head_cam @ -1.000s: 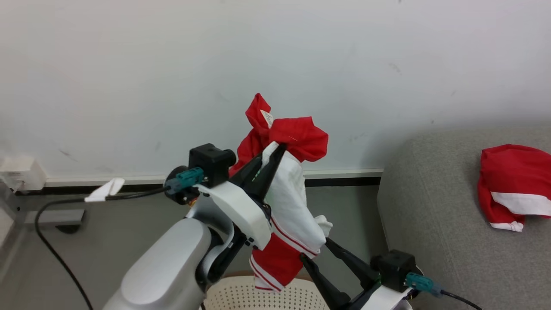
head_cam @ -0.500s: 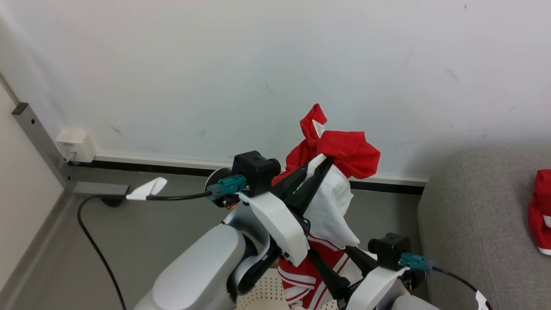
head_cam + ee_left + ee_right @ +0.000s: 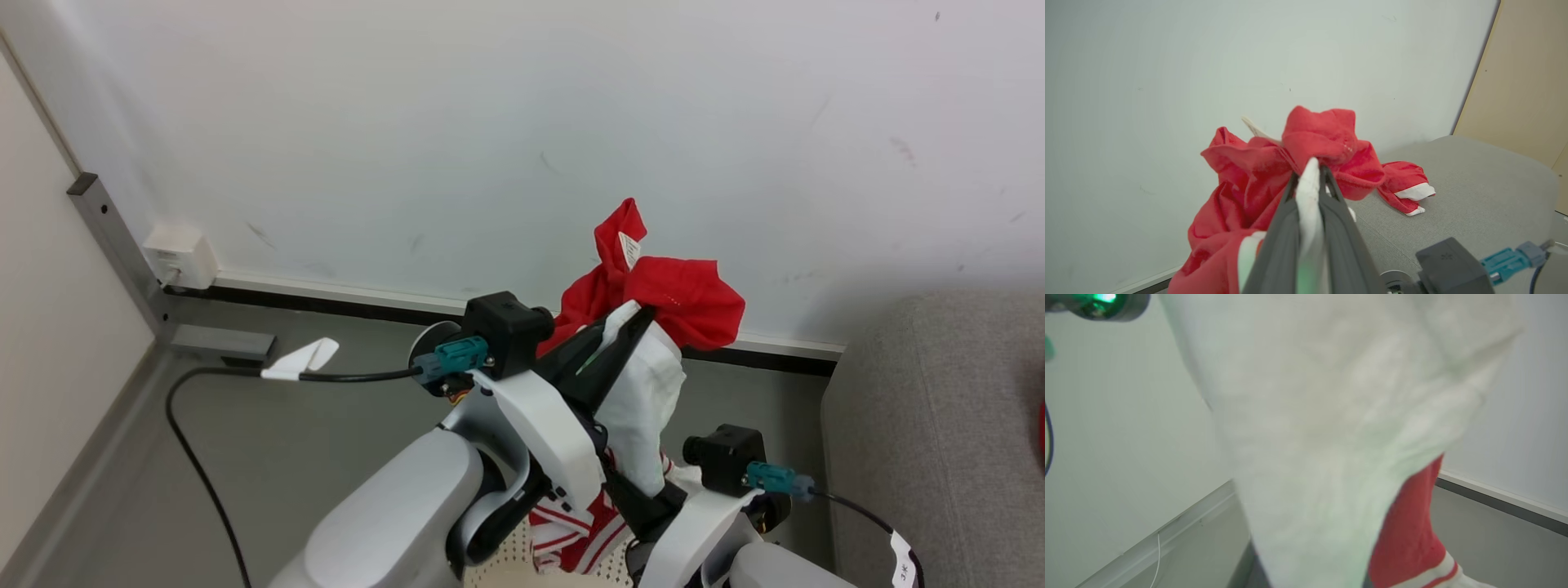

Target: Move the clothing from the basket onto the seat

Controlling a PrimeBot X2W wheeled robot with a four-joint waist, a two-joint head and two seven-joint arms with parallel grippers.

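My left gripper (image 3: 633, 322) is raised in front of the wall, shut on a piece of clothing (image 3: 653, 392), a red and white garment that hangs down from its fingertips (image 3: 1312, 171). The garment's striped lower end (image 3: 571, 531) dangles over the cream perforated basket (image 3: 508, 563) at the bottom edge of the head view. My right gripper (image 3: 649, 506) is low against the hanging fabric, its fingers mostly hidden by it. In the right wrist view white cloth (image 3: 1331, 416) covers the fingers. Another red and white garment (image 3: 1406, 185) lies on the grey seat (image 3: 1474, 192).
A white wall (image 3: 490, 122) rises close behind the arms, with a dark skirting strip along its base. A black cable (image 3: 196, 441) trails over the grey floor at the left, near a wall socket (image 3: 180, 257) and a metal post. The seat (image 3: 939, 433) stands at the right.
The head camera has swung left, so the seat and its garment slid toward the right edge. My right gripper's spread fingers have drawn in around the hanging cloth. The left gripper keeps its hold.
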